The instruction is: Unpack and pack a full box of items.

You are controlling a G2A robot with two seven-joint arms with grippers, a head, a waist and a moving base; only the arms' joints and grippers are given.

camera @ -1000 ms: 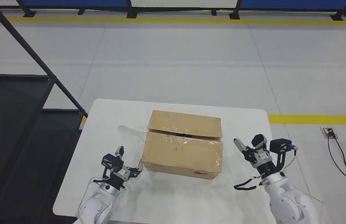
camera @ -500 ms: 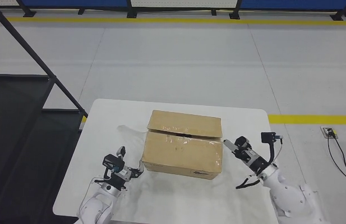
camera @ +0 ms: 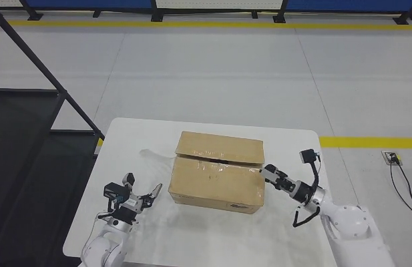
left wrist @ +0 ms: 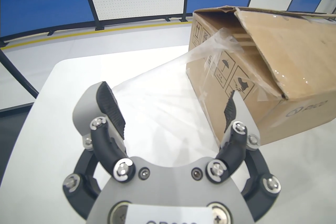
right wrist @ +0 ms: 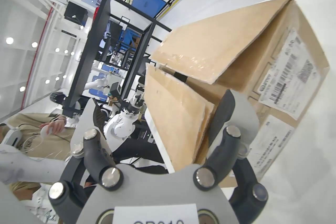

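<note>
**Inspector:** Top view first. Where is the box placed, and which arm is nearer to it?

**Recorder:** The box [camera: 218,172] is found near the middle of the counter [camera: 135,137], its flaps folded down. Its long axis runs from one arm's side to the other. The right gripper [camera: 266,171] is set against the box's right end, at the top edge by the flap seam. The left gripper [camera: 151,195] is held just off the box's left end, apart from it. The right arm is judged the nearer.

**Inspector:** What is recorded from the left wrist view?

**Recorder:** The left gripper [left wrist: 168,89] is seen spread wide, with nothing held and nothing touched. The box [left wrist: 288,51] lies ahead of it and off to one side. A loose strip of clear tape [left wrist: 210,51] hangs from the box's left end.

**Inspector:** And from the right wrist view?

**Recorder:** The right gripper [right wrist: 160,104] is spread open. The end of the near flap [right wrist: 173,114] is taken between its fingers, and the far flap [right wrist: 218,51] is raised a little beyond. Nothing is clamped, and whether a pad presses the card cannot be told. The coming move is judged to turn on this straddle. The flap's edge already lies between the fingers, so only a closing and a lift away from the box would be called for.
</note>
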